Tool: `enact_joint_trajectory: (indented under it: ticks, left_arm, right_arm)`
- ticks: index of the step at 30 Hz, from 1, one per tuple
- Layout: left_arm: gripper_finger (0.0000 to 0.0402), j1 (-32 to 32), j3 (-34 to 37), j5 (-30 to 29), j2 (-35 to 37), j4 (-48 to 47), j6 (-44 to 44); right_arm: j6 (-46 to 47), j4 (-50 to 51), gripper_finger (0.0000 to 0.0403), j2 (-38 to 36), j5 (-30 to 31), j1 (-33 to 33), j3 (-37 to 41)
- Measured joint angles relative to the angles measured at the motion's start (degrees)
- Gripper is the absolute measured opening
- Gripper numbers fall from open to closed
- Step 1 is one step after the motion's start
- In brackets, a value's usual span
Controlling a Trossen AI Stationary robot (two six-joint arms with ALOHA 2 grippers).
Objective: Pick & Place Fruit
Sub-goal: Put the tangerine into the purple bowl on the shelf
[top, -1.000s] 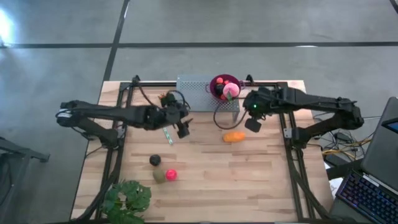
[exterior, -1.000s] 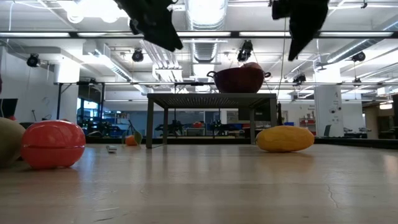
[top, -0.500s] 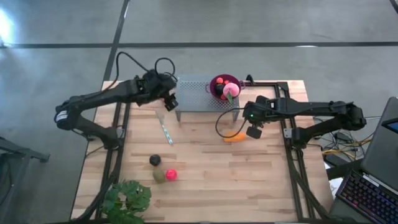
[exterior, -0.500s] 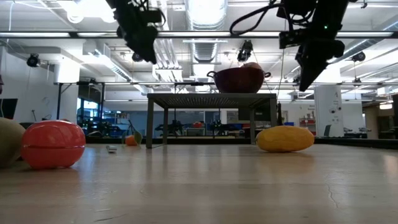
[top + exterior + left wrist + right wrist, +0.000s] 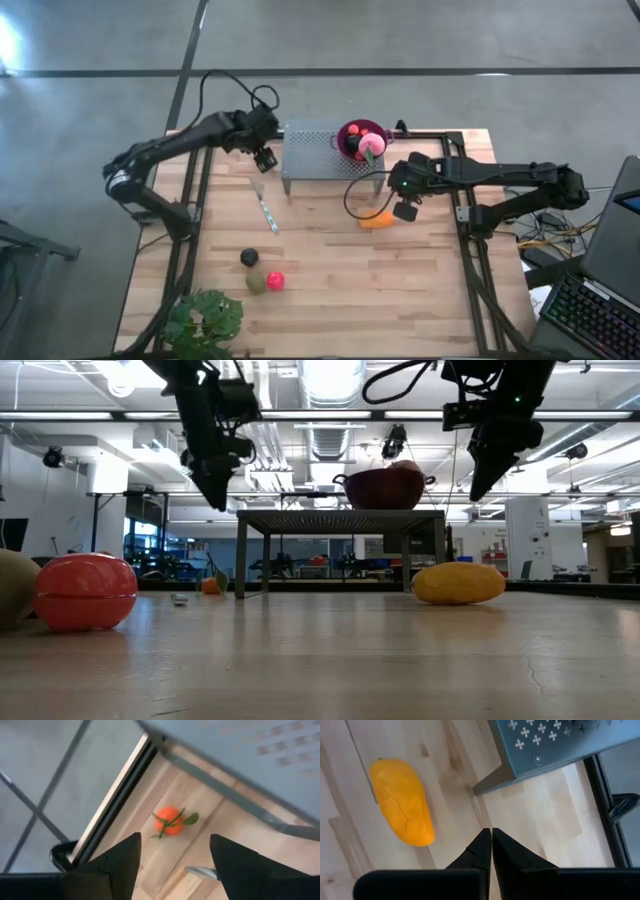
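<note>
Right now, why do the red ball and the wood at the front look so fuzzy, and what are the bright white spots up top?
In the low view the red ball and the near table sit too close to the camera, so they blur; the white spots are glaring ceiling lights. In the left wrist view the grey metal stand is smeared too.

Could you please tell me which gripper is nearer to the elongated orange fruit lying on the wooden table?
Right. The right gripper hangs just beside the elongated orange fruit; the left gripper is across the table, beyond the grey stand.
</note>
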State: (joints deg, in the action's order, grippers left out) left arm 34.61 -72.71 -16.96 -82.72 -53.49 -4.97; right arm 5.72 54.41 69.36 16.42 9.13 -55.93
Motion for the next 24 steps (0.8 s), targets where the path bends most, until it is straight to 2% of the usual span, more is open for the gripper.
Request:
enact_joint_trajectory:
  ticks: [8,16,24]
  left_arm:
    - [0.0236,4.4,0.0,2.2,-3.4,-0.1,5.6]
    - [0.0236,4.6,1.0,0.7,-6.9,0.8,14.3]
    - [0.0236,4.7,1.7,0.4,-8.7,3.1,22.4]
  right_arm:
    - [-0.4,-0.7,0.0016,0.0,0.0,0.0,-0.1]
    - [-0.4,-0.9,0.0023,0.0,0.0,0.0,-0.1]
    - [-0.4,-1.0,0.001,0.0,0.0,0.0,-0.1]
